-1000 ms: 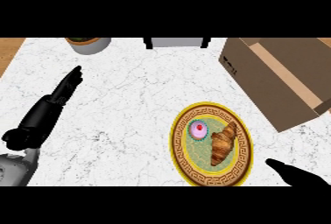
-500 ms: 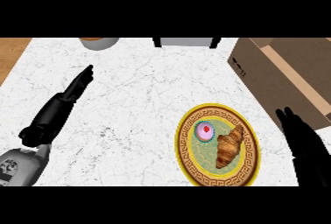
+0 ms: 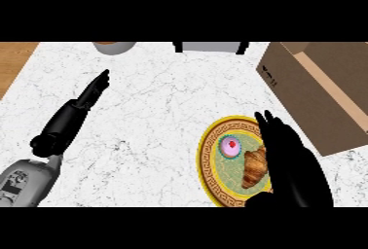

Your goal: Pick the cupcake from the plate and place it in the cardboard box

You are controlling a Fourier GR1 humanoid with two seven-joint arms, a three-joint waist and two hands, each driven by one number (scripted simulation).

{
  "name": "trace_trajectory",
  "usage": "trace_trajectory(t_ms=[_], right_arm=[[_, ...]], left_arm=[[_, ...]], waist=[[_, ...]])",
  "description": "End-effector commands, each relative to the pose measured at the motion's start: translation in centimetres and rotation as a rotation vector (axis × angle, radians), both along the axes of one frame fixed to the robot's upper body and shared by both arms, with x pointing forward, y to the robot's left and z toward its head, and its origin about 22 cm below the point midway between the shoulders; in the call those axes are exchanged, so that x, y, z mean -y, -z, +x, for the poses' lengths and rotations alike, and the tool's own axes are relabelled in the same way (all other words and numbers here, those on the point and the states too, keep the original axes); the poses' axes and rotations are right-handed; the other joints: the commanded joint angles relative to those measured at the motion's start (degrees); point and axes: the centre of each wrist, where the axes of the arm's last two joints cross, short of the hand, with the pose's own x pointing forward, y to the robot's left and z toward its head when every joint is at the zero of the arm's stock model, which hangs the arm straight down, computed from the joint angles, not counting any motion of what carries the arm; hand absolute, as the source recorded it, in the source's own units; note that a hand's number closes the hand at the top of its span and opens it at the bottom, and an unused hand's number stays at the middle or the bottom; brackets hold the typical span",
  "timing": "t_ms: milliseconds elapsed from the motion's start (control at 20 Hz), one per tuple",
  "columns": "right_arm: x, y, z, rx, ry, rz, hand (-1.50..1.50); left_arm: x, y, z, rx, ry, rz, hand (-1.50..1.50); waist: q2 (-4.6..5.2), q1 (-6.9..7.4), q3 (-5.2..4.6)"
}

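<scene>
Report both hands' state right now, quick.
Left hand: open, fingers straight, holding nothing, at the view's left.
Right hand: open, fingers straight, holding nothing, over the plate's right side; cupcake not grasped.

We see a white marble worktop (image 3: 158, 121) with fine grey veining, evenly lit and free of hard shadows. Beyond its far left corner lies a brown wooden surface (image 3: 14, 63). At the far edge we note a round grey vessel (image 3: 115, 46) and a dark-framed grey object (image 3: 210, 46), both cut off.
</scene>
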Motion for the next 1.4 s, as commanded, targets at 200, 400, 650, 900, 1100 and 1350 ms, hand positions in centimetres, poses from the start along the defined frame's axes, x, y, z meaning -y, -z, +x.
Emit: trace_trajectory(t_ms=[200, 400, 650, 900, 1100, 1350], right_arm=[[-6.5, 0.1, 3.3, -0.198, 0.146, -0.101, -1.5], [-8.8, 0.2, 4.5, -0.21, 0.161, -0.111, -1.5], [-8.9, 0.7, 5.1, -0.198, 0.2, -0.167, -1.5], [-9.0, 2.7, 7.2, -0.22, 0.208, -0.191, -1.5], [-9.4, 4.4, 5.9, -0.244, 0.208, -0.226, -1.5], [-8.4, 5.0, 7.1, -0.281, 0.238, -0.251, -1.5]], left_arm=[[-0.2, 0.2, -0.5, 0.0, -0.003, 0.003, 0.0], [-0.7, -0.2, 0.3, -0.002, -0.025, -0.01, 0.0], [-1.7, 0.8, -0.5, -0.003, -0.038, -0.006, 0.0], [-0.3, -0.3, -0.9, 0.015, -0.03, -0.017, 0.0], [-0.9, 1.4, -1.2, 0.009, -0.039, -0.006, 0.0], [-1.3, 0.8, -0.9, -0.007, -0.041, 0.007, 0.0]], waist=[[-0.41, -0.44, 0.18], [-0.41, -1.37, 0.22], [-0.62, -2.03, 0.28], [-0.51, -1.39, 0.37], [-0.5, -1.93, 0.34], [-0.44, -2.05, 0.35]])
